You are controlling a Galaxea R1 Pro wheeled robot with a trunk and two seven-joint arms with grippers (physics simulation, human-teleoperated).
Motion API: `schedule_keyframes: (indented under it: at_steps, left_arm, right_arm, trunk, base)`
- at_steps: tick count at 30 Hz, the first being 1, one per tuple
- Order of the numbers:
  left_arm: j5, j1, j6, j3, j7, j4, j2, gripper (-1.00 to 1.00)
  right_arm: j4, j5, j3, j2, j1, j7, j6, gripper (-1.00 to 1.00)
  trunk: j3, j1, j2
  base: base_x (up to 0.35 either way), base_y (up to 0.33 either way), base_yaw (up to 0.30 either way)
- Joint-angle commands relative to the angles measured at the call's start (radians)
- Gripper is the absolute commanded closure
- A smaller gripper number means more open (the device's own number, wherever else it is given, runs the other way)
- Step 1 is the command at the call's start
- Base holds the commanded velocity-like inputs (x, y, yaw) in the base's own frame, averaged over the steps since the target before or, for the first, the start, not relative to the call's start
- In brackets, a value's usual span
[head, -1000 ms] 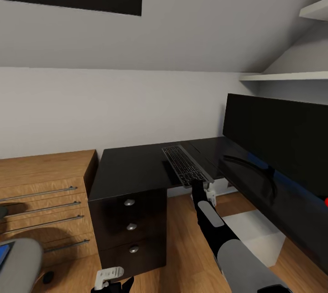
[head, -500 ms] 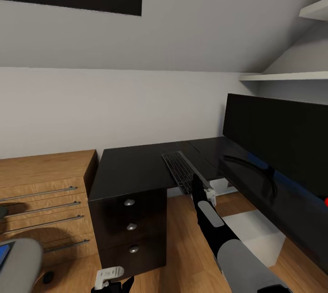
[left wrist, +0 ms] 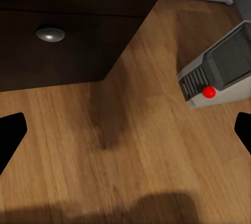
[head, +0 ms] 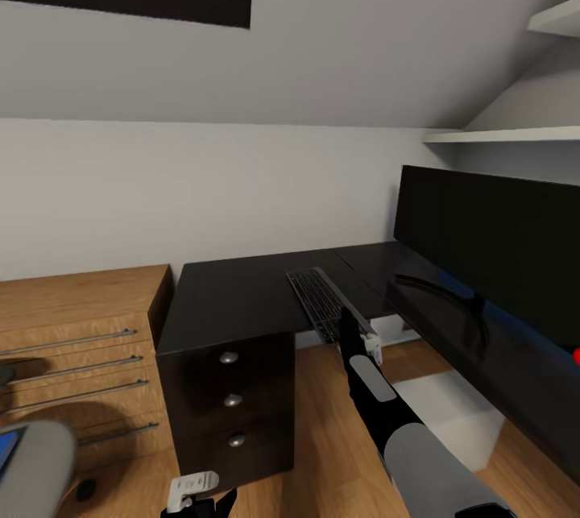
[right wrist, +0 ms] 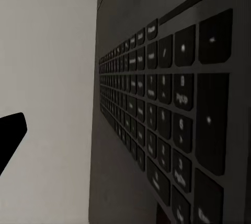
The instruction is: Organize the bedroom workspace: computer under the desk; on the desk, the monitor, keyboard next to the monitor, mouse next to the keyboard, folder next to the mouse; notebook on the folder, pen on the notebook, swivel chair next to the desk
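Large L-shaped black-topped table on white metal legs, against the white wall under the sloped ceiling. Carries two things on its top and shelters one beneath.

Low light-wood cabinet with long bar handles, touching the table's left end.

Wide, thin black monitor on a black stand, upright on the table's right wing, with a red dot at its lower corner.

Dark three-drawer unit with round silver knobs, under the table's left part.

Grey upholstered swivel chair, well off the table's left front, cut by the picture's edge. Bears a sliver of bright blue folder.

Small light grey boxy computer with a red light on its front, on the wood floor under the table, near the drawer unit and one white leg.

Slim keyboard with black keys in a dark grey frame, flat on the table at its inner corner, near end at the front edge.

Right jaws at the keyboard's near end: spread wide, one dark fingertip clear of the keys, the other hidden, gripping nothing as far as can be seen.

Left jaws low before the drawer unit, over bare floor: wide apart, fingertips at the view's edges, holding nothing.
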Motion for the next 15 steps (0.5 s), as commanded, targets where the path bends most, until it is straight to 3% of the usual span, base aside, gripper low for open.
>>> schedule_keyframes:
  at_steps: [1,15]
  left_arm:
    - [0.007,0.0,0.004,-0.001,0.001,-0.001,0.001,-1.0]
    - [0.008,0.0,0.005,0.0,0.004,-0.001,0.001,-1.0]
  right_arm:
    - [-0.001,-0.005,0.004,0.0,-0.001,-0.004,-0.006,-1.0]
    - [0.0,-0.002,0.004,0.0,-0.001,-0.004,-0.007,-1.0]
  trunk:
    - [-0.001,0.0,-0.001]
    - [-0.001,0.0,-0.001]
  base:
    - [-0.147,0.0,0.0]
    - [-0.31,0.0,0.0]
